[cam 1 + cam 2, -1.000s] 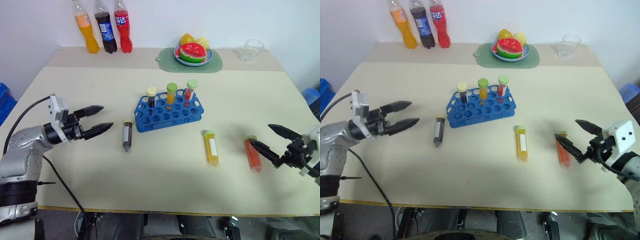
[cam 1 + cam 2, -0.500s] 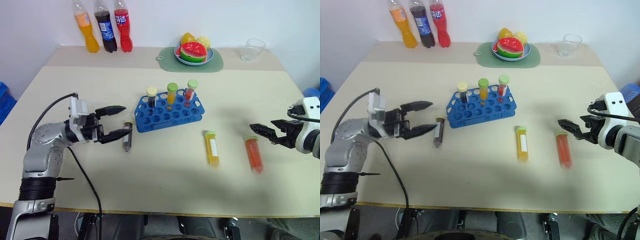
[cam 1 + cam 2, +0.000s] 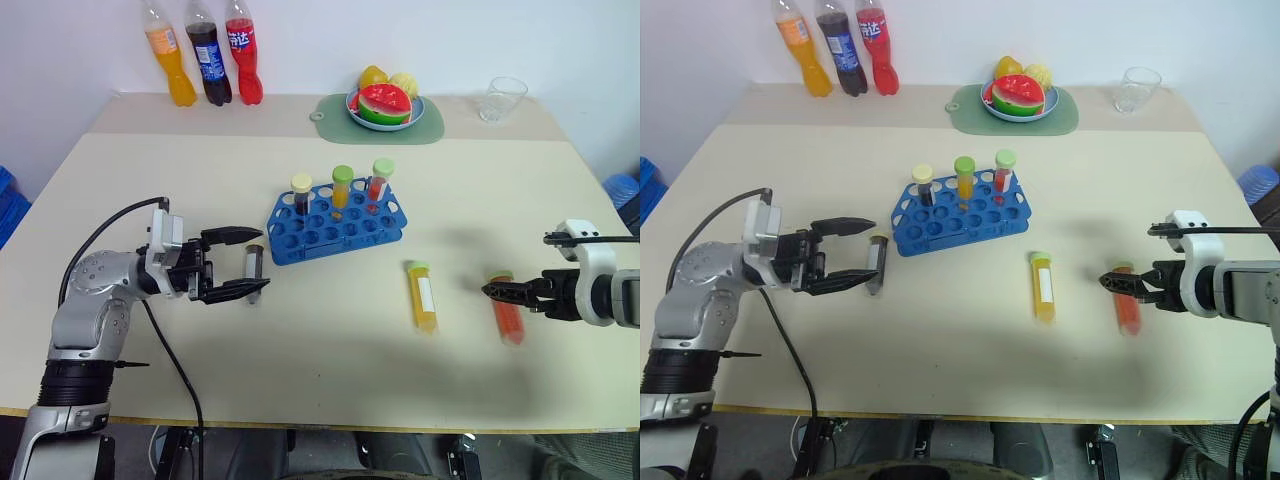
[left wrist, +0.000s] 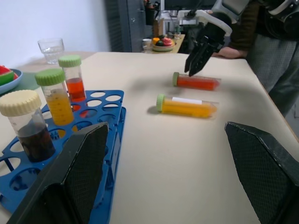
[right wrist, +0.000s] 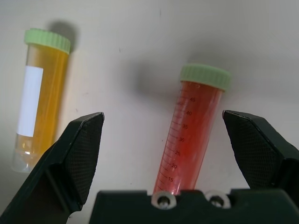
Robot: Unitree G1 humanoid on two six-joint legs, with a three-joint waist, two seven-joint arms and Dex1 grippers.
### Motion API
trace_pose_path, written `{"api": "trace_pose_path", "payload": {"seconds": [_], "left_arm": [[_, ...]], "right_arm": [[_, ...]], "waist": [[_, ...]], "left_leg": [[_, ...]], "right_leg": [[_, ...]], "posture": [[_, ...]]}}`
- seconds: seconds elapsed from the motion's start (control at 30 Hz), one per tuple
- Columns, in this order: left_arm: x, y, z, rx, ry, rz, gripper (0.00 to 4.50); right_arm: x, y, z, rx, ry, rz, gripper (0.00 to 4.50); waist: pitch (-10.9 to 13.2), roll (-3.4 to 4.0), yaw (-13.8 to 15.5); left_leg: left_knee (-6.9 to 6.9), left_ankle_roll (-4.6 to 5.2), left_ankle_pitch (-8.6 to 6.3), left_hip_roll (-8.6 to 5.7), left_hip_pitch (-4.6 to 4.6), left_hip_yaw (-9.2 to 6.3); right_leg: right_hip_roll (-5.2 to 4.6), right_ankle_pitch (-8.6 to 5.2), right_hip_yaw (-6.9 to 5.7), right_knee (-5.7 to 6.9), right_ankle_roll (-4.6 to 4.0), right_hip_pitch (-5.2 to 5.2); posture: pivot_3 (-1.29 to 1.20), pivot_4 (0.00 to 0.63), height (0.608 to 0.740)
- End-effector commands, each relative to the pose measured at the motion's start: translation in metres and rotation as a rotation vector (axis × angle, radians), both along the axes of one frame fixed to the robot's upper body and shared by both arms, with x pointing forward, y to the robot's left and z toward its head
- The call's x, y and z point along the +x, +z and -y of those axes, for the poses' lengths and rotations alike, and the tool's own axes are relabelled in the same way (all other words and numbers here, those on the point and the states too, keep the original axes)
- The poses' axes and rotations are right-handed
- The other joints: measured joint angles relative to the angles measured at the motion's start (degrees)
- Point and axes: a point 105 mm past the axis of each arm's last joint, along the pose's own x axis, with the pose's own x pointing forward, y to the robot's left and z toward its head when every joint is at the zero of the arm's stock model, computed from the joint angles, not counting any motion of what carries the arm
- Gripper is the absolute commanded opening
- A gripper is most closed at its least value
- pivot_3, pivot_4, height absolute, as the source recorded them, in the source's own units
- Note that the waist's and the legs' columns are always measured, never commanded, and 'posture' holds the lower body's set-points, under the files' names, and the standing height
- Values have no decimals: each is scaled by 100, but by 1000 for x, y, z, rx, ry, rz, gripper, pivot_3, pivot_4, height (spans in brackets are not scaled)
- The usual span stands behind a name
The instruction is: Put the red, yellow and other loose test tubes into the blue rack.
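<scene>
We hold left pincer (image 3: 240, 262) wide open beside brown tube (image 3: 253, 274); right pincer (image 5: 163, 140) wide open over red tube (image 5: 192, 126), both empty, only right lined for grasp.

The left arm is silver-grey metal with a ribbed black cuff lower down and a thin black cable looping along it; its wrist block is white, ending in the left black two-fingered tool (image 3: 243, 262). The right forearm is grey with a white wrist housing and the right black two-fingered tool (image 3: 492, 291), whose finger faces look finely textured
</scene>
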Motion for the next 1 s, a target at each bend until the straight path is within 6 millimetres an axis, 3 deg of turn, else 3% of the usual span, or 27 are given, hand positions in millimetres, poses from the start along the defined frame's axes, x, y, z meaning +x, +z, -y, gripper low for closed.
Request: {"api": "trace_pose_path", "payload": {"seconds": [0.03, 0.17, 0.2, 0.27, 0.4, 0.47, 0.6, 0.8, 0.9, 1.0], "left_arm": [[-5, 7, 1, -4, 3, 39, 4106], [-8, 7, -3, -7, 31, 36, 4106], [-8, 6, -4, -4, 40, 35, 4150], [-10, 5, -6, 2, 52, 34, 4168], [-13, 4, -10, 4, 76, 28, 4168], [-14, 4, -11, 5, 86, 25, 4168], [-15, 4, -12, 1, 104, 21, 4168], [-12, 3, -14, -28, 151, 13, 4168], [-10, 1, -15, -26, 161, 13, 4168], [-7, 1, -17, -28, 172, 15, 4168]], "right_arm": [[4, -3, 4, -33, -26, -6, 4500], [11, -20, 10, -81, -54, -36, 4500], [13, -24, 12, -94, -58, -42, 4248], [17, -29, 13, -116, -58, -46, 3569], [20, -30, 10, -124, -40, -41, 1547], [22, -30, 11, -141, -29, -36, 804], [25, -26, 8, -202, 52, 35, 775], [37, 54, -69, 189, 425, 617, 775], [49, 72, -87, 267, 451, 821, 775], [70, 72, -108, 246, 442, 989, 775]], "waist": [[0, 0, -2], [0, 0, -7], [0, 0, -8], [-1, -5, -20], [-3, -7, -31], [-4, -9, -34], [-9, -16, -34], [-2, -9, -80], [0, -6, -54], [0, -7, -30]], "left_leg": [[0, 0, 0, 0, 0, 0], [0, 0, 0, 0, 0, 0], [0, 0, 0, 0, 1, 0], [0, 0, 0, 0, 2, 0], [4, 0, 0, 2, 6, 1], [4, 0, 0, 2, 6, 1], [7, 0, 0, 4, 7, 2], [2, 1, -1, 7, 7, 4], [2, 1, -1, 10, 7, 2], [2, 1, -1, 8, 6, 1]], "right_leg": [[0, 0, 0, 0, 0, 0], [0, 0, 0, 0, 0, 0], [0, 0, 0, -1, 0, 0], [2, 0, 0, -2, 0, 0], [2, -1, 1, -3, -1, 4], [3, -1, 1, -3, -2, 4], [4, -1, 1, -4, -3, 6], [15, 1, 3, -4, 2, 3], [20, 1, 2, 0, 2, 3], [13, 1, 2, -1, 2, 2]], "posture": [[0, 150, 740], [0, 150, 740], [0, 150, 740], [0, 150, 740], [0, 150, 740], [0, 150, 740], [0, 150, 740], [0, 150, 740], [0, 150, 740], [0, 150, 740]]}}
